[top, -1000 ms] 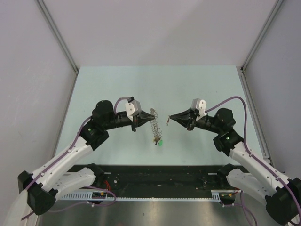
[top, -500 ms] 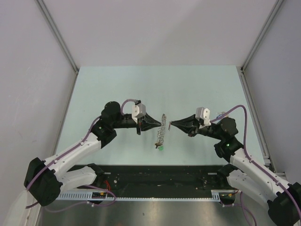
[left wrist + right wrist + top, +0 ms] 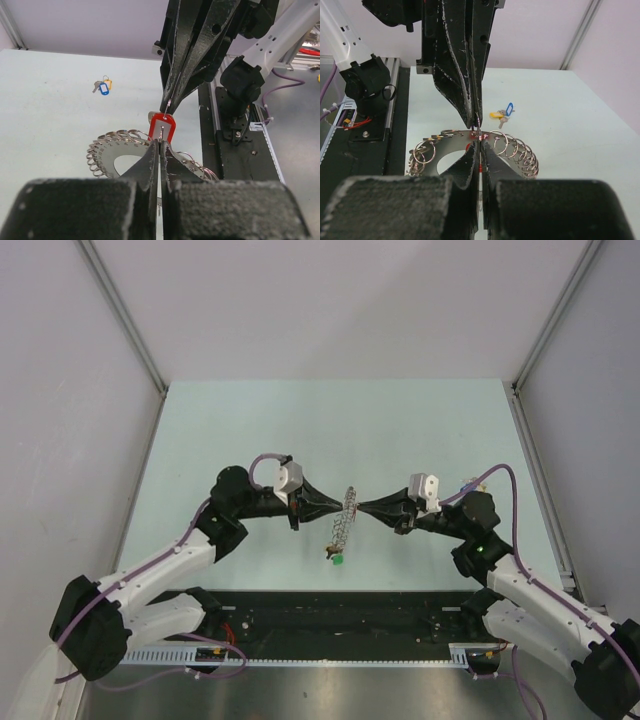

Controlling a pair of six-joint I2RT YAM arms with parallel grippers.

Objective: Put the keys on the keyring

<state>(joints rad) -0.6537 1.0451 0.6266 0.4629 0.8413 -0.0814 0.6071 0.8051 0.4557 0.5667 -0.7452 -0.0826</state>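
The keyring, a silvery plate edged with several small rings, hangs in the air between my two grippers. My left gripper is shut on its rim, its fingertips pressed together. My right gripper comes from the other side and is shut on a red key, tip to tip with the left one. In the right wrist view a red sliver shows between that gripper's shut fingers, right at the plate. A green key dangles from the keyring's low end.
A blue key and a yellow key lie together on the pale green table, also seen in the right wrist view. The black base rail runs along the near edge. Grey walls close in both sides.
The left arm has swung inward. The left gripper carried the keyring to the right until it met the right gripper's tip.
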